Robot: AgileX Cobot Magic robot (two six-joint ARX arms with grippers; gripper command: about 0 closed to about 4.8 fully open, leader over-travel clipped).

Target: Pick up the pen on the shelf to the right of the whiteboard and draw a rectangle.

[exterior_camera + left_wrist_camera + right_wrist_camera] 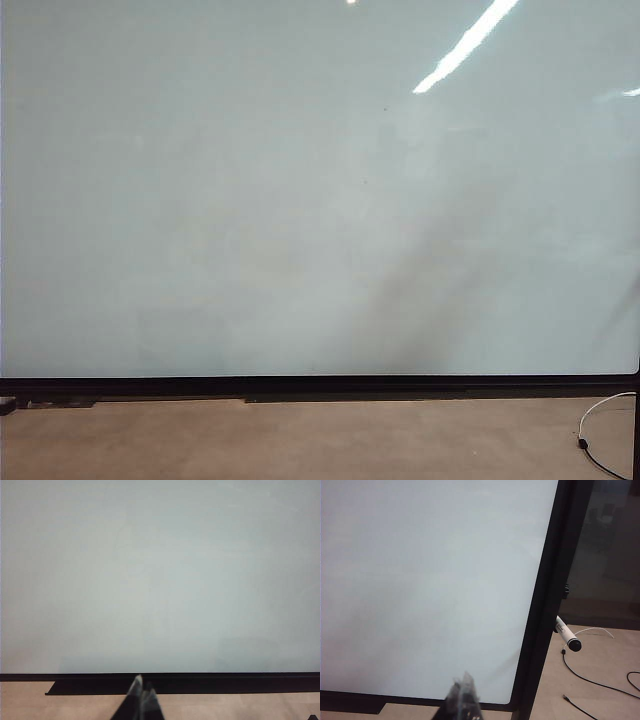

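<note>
The whiteboard (300,200) fills the exterior view, glossy pale grey with a thin black lower frame edge and no marks on it. The pen (567,634), white-barrelled with a black tip, sticks out from behind the board's black right frame in the right wrist view. My right gripper (464,684) is shut with nothing in it and sits well short of the pen, facing the whiteboard (430,580). My left gripper (142,686) is shut and empty, pointing at the whiteboard (160,575) near its lower edge. Neither gripper shows in the exterior view.
A tan floor (300,440) runs below the board. White and black cables (590,680) lie on the floor past the board's right frame (545,605), also seen as a cable (600,425) at the exterior view's right edge. A dark area lies beyond the frame.
</note>
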